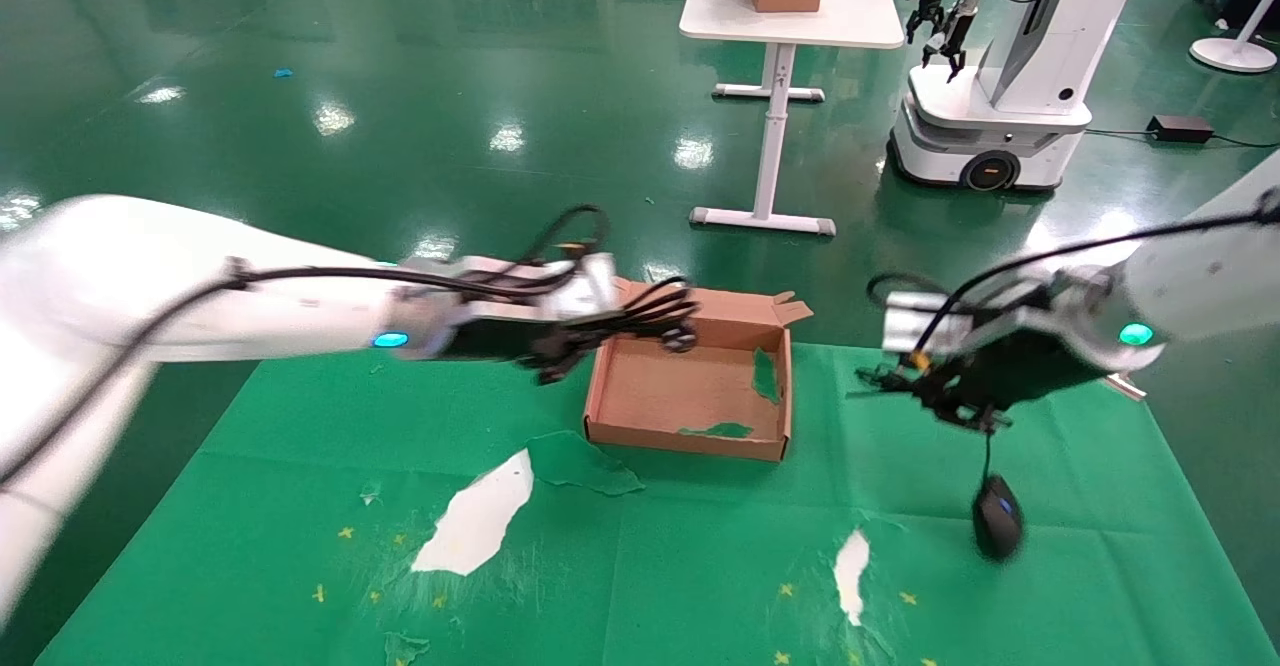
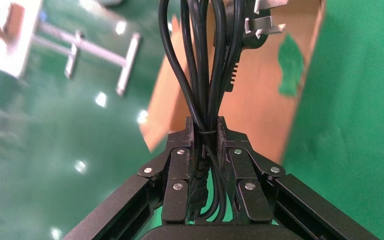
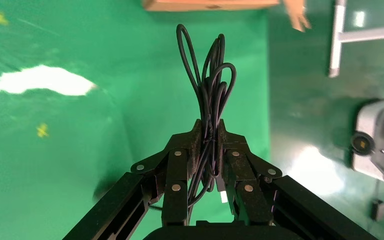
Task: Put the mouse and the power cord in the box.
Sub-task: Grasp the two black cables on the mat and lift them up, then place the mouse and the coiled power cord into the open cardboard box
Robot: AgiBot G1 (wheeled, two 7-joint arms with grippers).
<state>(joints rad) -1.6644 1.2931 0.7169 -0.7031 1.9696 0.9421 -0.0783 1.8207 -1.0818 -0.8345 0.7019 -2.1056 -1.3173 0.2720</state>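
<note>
Power cord, bundled in loops, is pinched between the left gripper's jaws at frame centre, over the cardboard box's far-left corner. Lower right, the mouse dangles by its thin cable, clamped in the right gripper, above the green cloth.

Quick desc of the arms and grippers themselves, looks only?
Both arms are glossy white shells with a glowing cyan ring light near each wrist and black cables running outside. The left gripper and right gripper are black linkage fingers with silver rivets, black block behind.
</note>
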